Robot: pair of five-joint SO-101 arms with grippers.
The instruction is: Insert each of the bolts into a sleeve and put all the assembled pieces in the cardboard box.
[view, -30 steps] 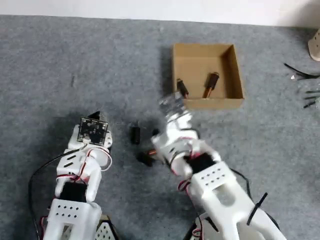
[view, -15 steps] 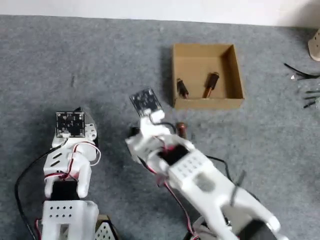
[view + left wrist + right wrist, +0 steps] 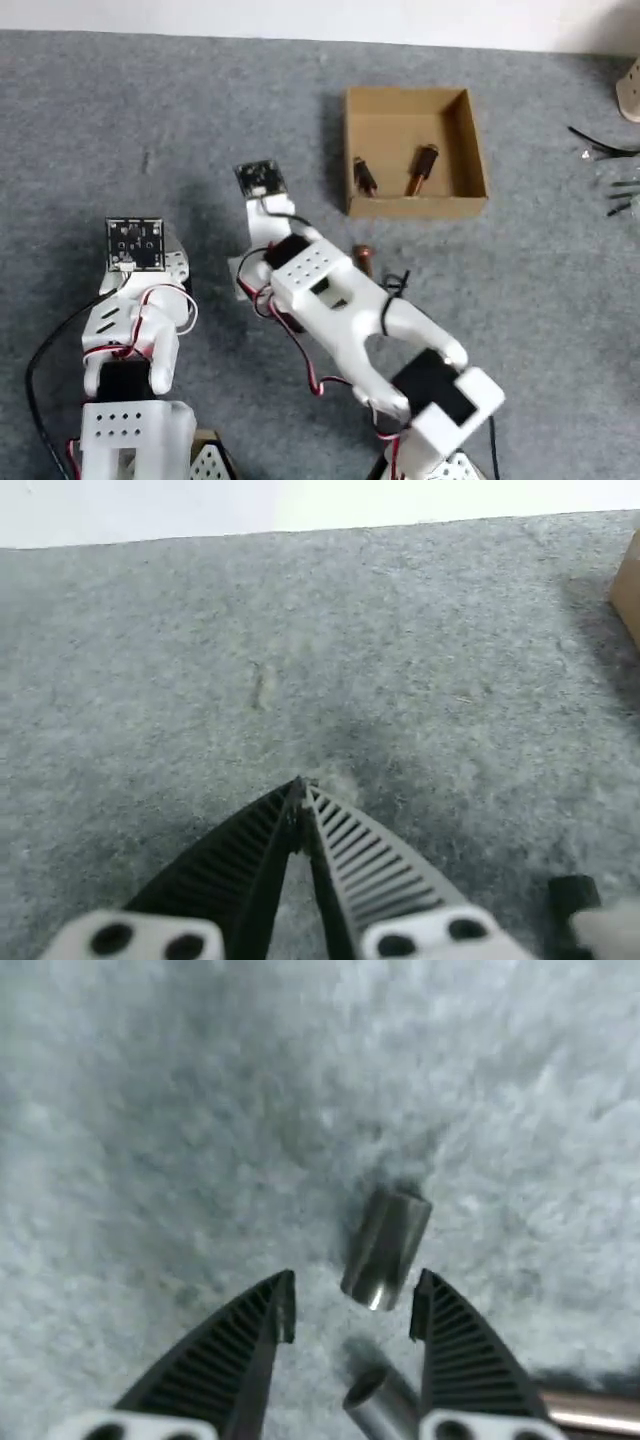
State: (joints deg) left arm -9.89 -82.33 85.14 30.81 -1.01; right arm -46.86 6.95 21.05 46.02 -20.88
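Note:
In the right wrist view my right gripper (image 3: 355, 1280) is open, low over the grey carpet. A short dark sleeve (image 3: 386, 1247) lies on its side just beyond the fingertips, in line with the gap. A second sleeve (image 3: 374, 1394) lies closer in by one finger, and a copper bolt (image 3: 592, 1410) pokes in at the edge. From above, the right arm (image 3: 320, 285) covers both sleeves, and the bolt (image 3: 362, 259) lies in front of the cardboard box (image 3: 414, 207). Two assembled pieces (image 3: 422, 171) rest inside the box. My left gripper (image 3: 301, 786) is shut and empty over bare carpet.
The left arm (image 3: 133, 310) sits at the table's left, apart from the right arm. Black cable ties (image 3: 610, 180) and a pale object lie at the far right edge. The box corner (image 3: 630, 590) appears in the left wrist view.
The right arm swung left from the box front to over the sleeves, uncovering the copper bolt on the carpet. The left arm drew back to the left.

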